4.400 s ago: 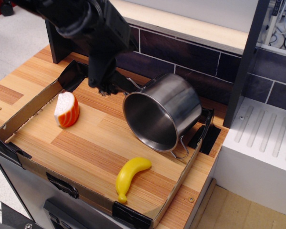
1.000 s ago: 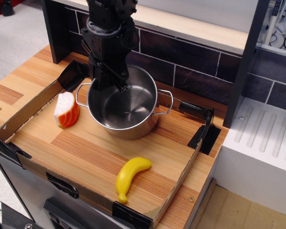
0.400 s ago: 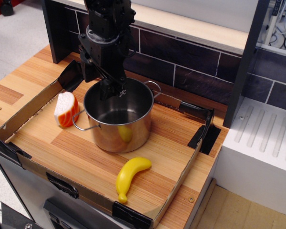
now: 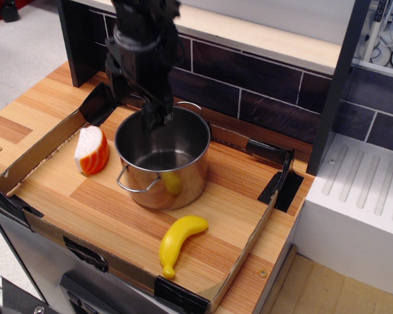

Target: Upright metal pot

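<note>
Gripper [image 4: 156,116] above the far rim of the metal pot [image 4: 162,157]; I cannot tell whether its blurred fingers are apart.
Shiny steel cylinder, upright mid-tray; I see one wire handle fully, the other partly hidden. One yellow plastic banana [image 4: 177,242], one orange-and-white toy [image 4: 92,150], one cardboard-walled wooden tray [image 4: 105,203].

Polished, mirror-bright metal pot [image 4: 162,162] on matt wood-grain board [image 4: 118,216]; glossy plastic banana [image 4: 177,241]; rough cardboard rim [image 4: 239,261].
</note>
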`<state>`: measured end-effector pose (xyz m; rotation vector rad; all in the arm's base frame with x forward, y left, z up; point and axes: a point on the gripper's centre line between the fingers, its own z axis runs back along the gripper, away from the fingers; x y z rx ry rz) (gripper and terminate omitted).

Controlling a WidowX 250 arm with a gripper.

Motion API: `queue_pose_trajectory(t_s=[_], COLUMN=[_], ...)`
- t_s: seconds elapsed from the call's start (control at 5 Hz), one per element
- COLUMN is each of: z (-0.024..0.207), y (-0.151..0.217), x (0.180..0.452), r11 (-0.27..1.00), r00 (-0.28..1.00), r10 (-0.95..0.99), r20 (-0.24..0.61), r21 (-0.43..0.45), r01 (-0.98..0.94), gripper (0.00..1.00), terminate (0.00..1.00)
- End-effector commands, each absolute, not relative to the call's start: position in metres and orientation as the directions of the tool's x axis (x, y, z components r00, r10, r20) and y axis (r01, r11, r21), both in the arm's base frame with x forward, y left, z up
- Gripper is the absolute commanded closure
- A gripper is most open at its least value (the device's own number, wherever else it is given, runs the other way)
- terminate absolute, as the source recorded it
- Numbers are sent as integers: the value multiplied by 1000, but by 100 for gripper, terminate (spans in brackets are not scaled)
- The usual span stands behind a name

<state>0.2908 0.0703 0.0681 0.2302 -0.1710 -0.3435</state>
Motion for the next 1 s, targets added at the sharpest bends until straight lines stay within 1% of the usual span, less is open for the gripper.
queue_pose_trajectory(t_s=[0.0, 0.2, 0.4, 0.6, 0.8], z=[130, 172, 206, 206, 206], y=[64, 58, 60, 60, 60], x=[279, 273, 267, 267, 267], r11=[921, 923, 927, 927, 927], r00=[899, 870, 849, 849, 849], r10=[-363, -380, -376, -376, -376], r20=[245, 314, 371, 371, 371], r21=[243, 197, 153, 153, 153], r01=[305, 331, 344, 344, 344], gripper=[0, 0, 0, 0, 0], terminate=[0, 0, 0, 0, 100])
